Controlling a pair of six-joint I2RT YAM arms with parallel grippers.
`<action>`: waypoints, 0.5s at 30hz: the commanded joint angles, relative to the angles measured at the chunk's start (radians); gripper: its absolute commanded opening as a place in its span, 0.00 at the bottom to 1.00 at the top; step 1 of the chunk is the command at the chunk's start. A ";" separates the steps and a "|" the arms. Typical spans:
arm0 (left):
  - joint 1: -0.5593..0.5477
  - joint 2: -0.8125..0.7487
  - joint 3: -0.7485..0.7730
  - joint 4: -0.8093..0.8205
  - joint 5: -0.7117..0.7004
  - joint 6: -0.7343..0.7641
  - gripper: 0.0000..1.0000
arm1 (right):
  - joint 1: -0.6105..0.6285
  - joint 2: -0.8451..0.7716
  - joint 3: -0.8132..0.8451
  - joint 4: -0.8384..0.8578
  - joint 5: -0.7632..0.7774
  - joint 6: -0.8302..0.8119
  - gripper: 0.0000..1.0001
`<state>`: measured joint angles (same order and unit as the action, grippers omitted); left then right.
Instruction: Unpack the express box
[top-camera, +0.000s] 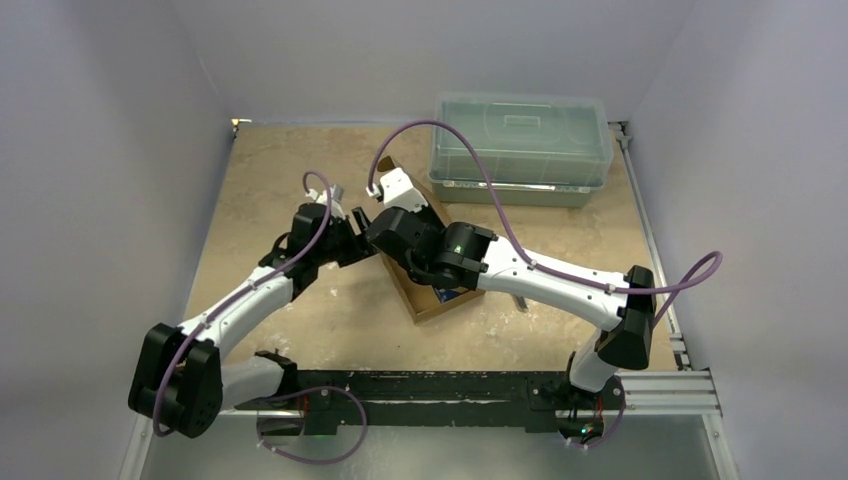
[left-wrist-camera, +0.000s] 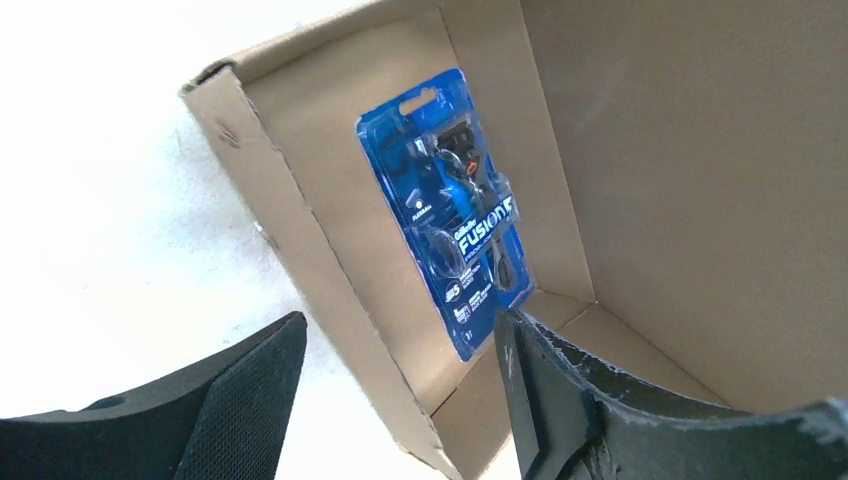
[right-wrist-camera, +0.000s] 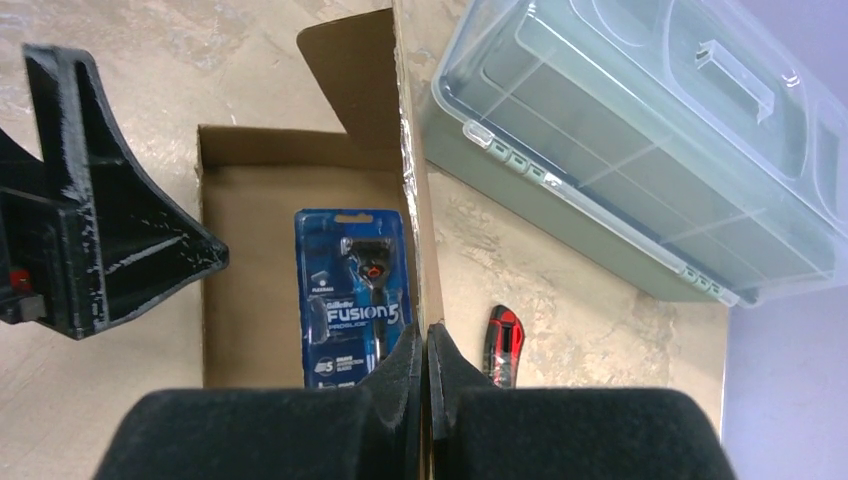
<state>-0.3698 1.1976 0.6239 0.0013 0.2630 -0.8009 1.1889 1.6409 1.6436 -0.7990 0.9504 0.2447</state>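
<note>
The express box (top-camera: 430, 300), brown cardboard, lies open at the table's middle. In it lies a blue Gillette Fusion5 razor pack (right-wrist-camera: 350, 300), which also shows in the left wrist view (left-wrist-camera: 455, 215). My right gripper (right-wrist-camera: 425, 335) is shut on the edge of the box's raised flap lid (right-wrist-camera: 405, 180) and holds it upright. My left gripper (left-wrist-camera: 398, 330) is open at the box's left side. Neither finger is inside the box. In the top view both grippers (top-camera: 358, 225) (top-camera: 385, 238) meet over the box and hide most of it.
A translucent grey-green lidded plastic bin (top-camera: 520, 145) stands at the back right, close to the box, and also shows in the right wrist view (right-wrist-camera: 640, 160). A red and black utility knife (right-wrist-camera: 503, 345) lies on the table right of the box, in front of the bin. White walls enclose the table.
</note>
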 joint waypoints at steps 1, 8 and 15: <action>-0.003 -0.071 0.107 -0.153 -0.090 0.051 0.69 | -0.010 -0.025 -0.013 0.023 0.005 0.002 0.00; -0.003 -0.047 0.140 -0.200 -0.085 -0.046 0.63 | -0.021 -0.033 -0.022 0.023 -0.003 0.001 0.00; -0.025 0.065 0.130 -0.088 0.006 -0.124 0.61 | -0.023 -0.034 -0.012 0.025 -0.020 0.001 0.00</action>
<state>-0.3721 1.2186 0.7353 -0.1631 0.2134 -0.8608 1.1709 1.6409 1.6276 -0.7918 0.9405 0.2432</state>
